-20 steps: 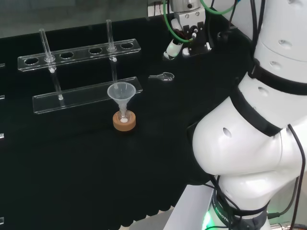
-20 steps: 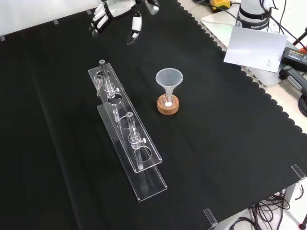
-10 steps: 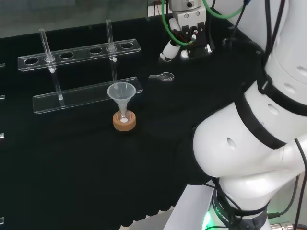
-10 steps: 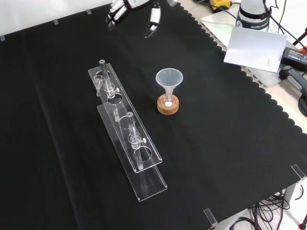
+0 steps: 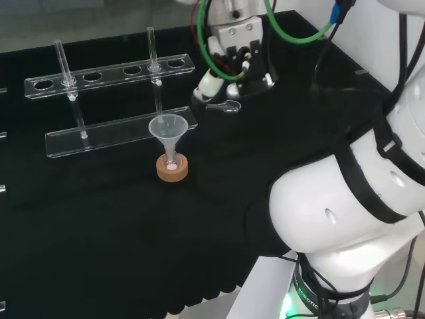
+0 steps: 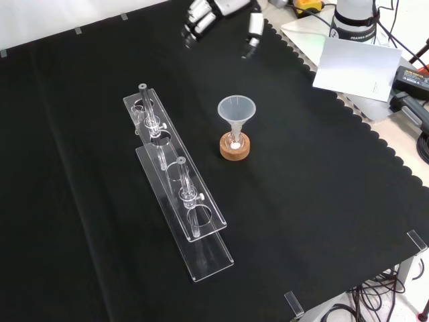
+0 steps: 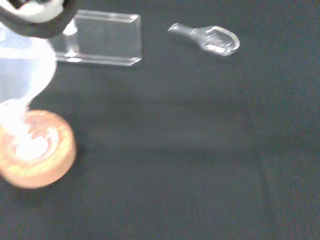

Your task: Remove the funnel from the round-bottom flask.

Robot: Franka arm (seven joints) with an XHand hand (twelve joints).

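A clear funnel point(image 5: 168, 126) stands upright with its stem in a small round-bottom flask that rests in a cork ring point(image 5: 172, 168) near the middle of the cloth. The flask is hard to make out; something white shows at its bottom. In the front view the funnel point(image 6: 236, 109) and cork ring point(image 6: 234, 148) sit right of the rack. The hand point(image 6: 221, 10) hangs above the cloth at that view's top, beyond the funnel, open with relaxed fingers point(image 6: 194, 23) and holding nothing. In the wrist view the funnel point(image 7: 20, 75) and cork ring point(image 7: 35, 155) appear close and blurred.
A clear two-tier test-tube rack point(image 5: 109, 70) holds two tubes behind the funnel in the head view; in the front view the rack point(image 6: 177, 184) lies to the funnel's left. A small clear scoop-like piece point(image 5: 226, 106) lies under the hand. The cloth's scalloped edge point(image 6: 348, 114) runs along the right.
The hand has travelled right along the front view's top, and left and nearer in the head view, closing on the funnel. Funnel, flask and rack have stayed put.
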